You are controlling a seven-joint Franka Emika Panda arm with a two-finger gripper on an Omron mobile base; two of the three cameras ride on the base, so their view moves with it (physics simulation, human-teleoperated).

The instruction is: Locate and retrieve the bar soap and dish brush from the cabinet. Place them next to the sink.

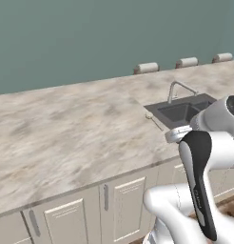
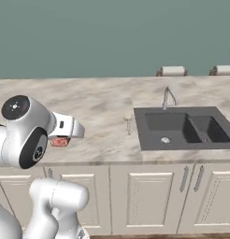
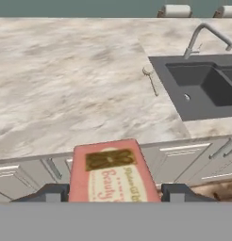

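We see the bar soap (image 3: 111, 172) sitting between our jaws, its reddish face with a gold label turned up towards the hand camera, a dark finger (image 3: 52, 193) at each long side; the jaws stand wide and are clamped on the soap. In the right base view the soap (image 2: 60, 141) peeks out under the white wrist, above the table (image 2: 89, 112) near its front edge. The dish brush (image 3: 150, 77) lies on the table just left of the sink (image 3: 203, 87), close to the faucet (image 3: 205, 37). The soap's lower end is cut off, and its small print is hard to read
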